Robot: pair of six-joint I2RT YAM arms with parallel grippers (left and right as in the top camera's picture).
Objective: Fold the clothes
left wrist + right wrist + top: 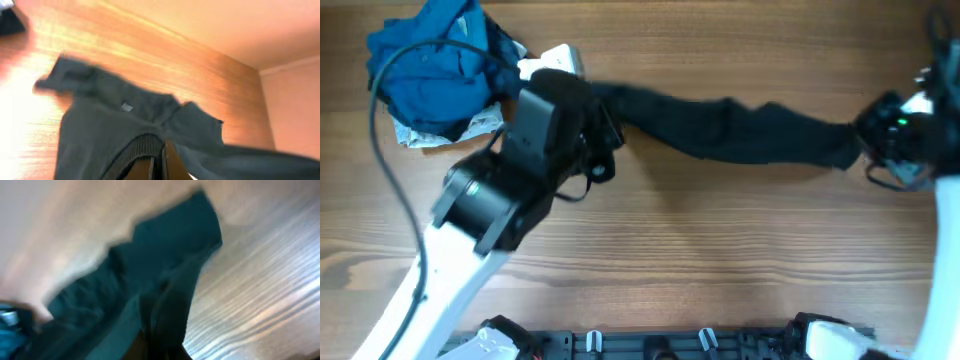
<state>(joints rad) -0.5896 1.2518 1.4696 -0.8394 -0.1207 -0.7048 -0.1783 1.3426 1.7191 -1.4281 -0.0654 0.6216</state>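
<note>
We see the black shirt stretched above the bench in a band from 11 to 3 o'clock, w/ blue garments at 10. Left gripper and right gripper each clamp one end.

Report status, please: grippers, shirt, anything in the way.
Both shut on black shirt: left gripper, right gripper. Shirt strung between them, unfolded. By left end: blue garments.

Black shirt blurred; end under left arm.
</note>
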